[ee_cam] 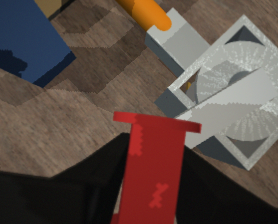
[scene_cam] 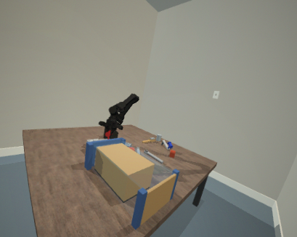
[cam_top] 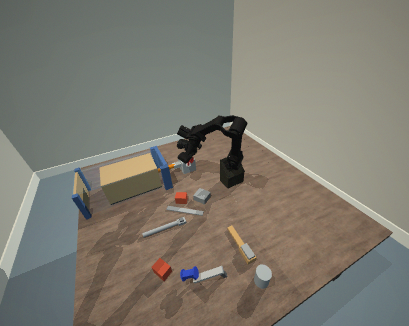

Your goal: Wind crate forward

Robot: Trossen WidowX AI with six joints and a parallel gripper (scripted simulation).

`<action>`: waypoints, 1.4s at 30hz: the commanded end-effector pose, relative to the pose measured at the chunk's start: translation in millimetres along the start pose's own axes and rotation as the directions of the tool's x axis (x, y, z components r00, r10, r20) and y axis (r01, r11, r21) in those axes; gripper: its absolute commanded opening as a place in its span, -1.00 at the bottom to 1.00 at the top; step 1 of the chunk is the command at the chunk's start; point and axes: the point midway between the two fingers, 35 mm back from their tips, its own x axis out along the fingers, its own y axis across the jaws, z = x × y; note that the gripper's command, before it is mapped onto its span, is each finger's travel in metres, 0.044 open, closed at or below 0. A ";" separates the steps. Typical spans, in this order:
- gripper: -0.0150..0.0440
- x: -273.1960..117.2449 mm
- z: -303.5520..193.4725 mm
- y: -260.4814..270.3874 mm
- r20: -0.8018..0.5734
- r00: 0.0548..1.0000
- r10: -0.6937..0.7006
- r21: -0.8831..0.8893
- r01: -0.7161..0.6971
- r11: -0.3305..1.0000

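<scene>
Winding is in hand: the gripper (cam_top: 185, 159) (scene_cam: 109, 131) (ee_cam: 148, 143) is clamped on the red grip of the winch handle (cam_top: 190, 161) (scene_cam: 108, 134) (ee_cam: 157, 165), whose arm spans the winch (cam_top: 188, 168) (ee_cam: 230, 95). The next move calls for a level arc around the hub. The crate (cam_top: 132, 175) (scene_cam: 125, 163) lies in the rack, near the blue frame (cam_top: 162, 168) (scene_cam: 106, 142). The wrist view resolves the handle's arm; the exterior view does not.

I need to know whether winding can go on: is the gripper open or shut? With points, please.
Shut, on the red handle knob (ee_cam: 157, 170): it stands between the gripper's dark fingers.
</scene>
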 end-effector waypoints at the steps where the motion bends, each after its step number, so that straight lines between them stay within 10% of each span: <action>1: -0.49 -1.5 -10.3 -11.3 -0.018 1.000 -0.022 0.019 0.022 1.000; 42: -0.49 -11.2 -28.5 -51.7 -0.018 1.000 -0.026 0.020 0.026 0.999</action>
